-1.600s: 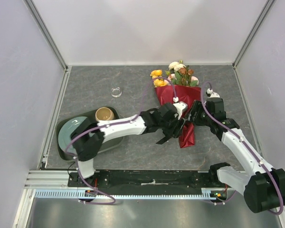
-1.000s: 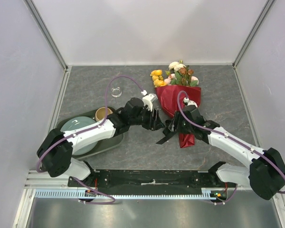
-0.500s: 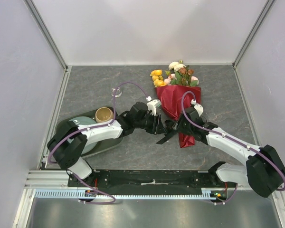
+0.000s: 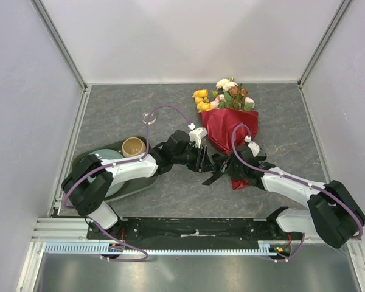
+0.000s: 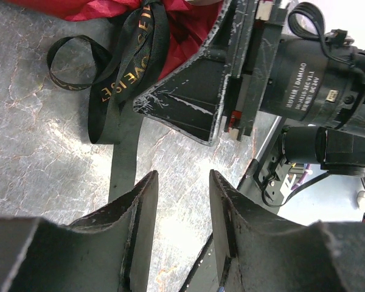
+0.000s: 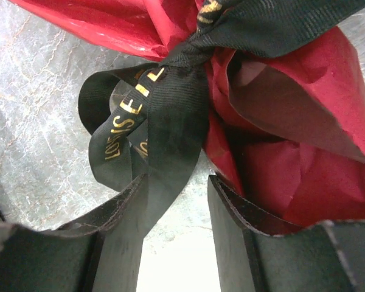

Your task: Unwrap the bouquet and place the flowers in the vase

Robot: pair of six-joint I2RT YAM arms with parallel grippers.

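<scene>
Closing in from both sides, the two arms now meet at the black ribbon (image 6: 170,91) that ties the bouquet (image 4: 231,125). The left gripper (image 5: 182,177), which was already close to the bow, has turned and faces the right gripper (image 6: 176,181) across the bow. The right arm has sunk lower over the wrapped stems.

The left fingers stand partly apart with bare table showing through the gap. One ribbon tail runs alongside a finger, not between them, so they hold nothing. The right fingers are also partly apart. A ribbon tail hangs at the mouth of their gap against one finger, with light beside it, so it is not pinched.

The bouquet lies where it lay, right of the table's middle, with the flowers (image 4: 225,94) toward the far wall, the red paper closed and the knot tied. The vase (image 4: 149,117) stands well apart to the left, with no flowers in it.

This looks like the approach to untying, and none of the unwrapping is done yet. Next, one gripper probably has to close on a tail and draw it away from the knot
</scene>
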